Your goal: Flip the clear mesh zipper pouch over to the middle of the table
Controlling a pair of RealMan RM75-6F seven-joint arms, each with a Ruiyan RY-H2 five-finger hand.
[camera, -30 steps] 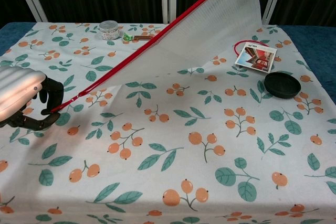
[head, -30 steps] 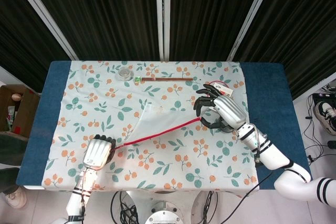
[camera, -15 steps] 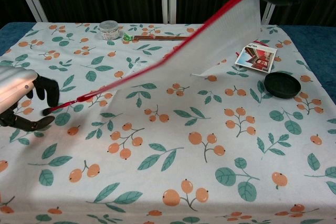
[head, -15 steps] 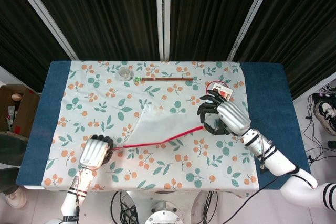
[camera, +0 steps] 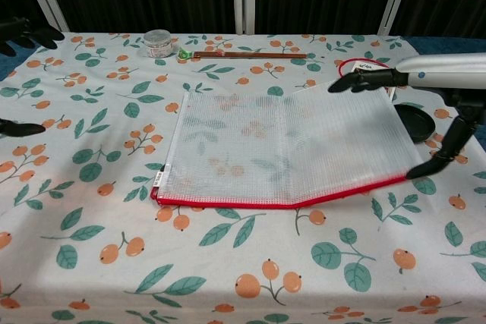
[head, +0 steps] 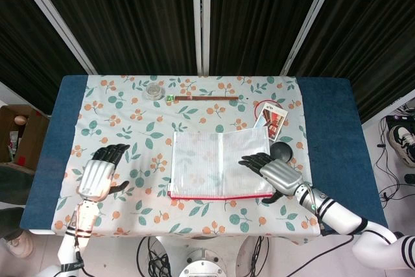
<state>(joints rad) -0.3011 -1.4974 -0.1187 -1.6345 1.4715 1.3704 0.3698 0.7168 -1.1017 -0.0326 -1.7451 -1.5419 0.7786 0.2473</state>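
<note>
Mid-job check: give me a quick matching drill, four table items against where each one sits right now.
Items:
1. mesh pouch
2. black lid
3. small round tin
4. left hand

Places:
A. far edge of the table, left of the brown stick
B. flat at mid-table, red zipper edge nearest the robot
C. open above the cloth, left of the pouch
D. just right of the pouch's far corner

Pairs: 1-B, 2-D, 3-A, 4-C
</note>
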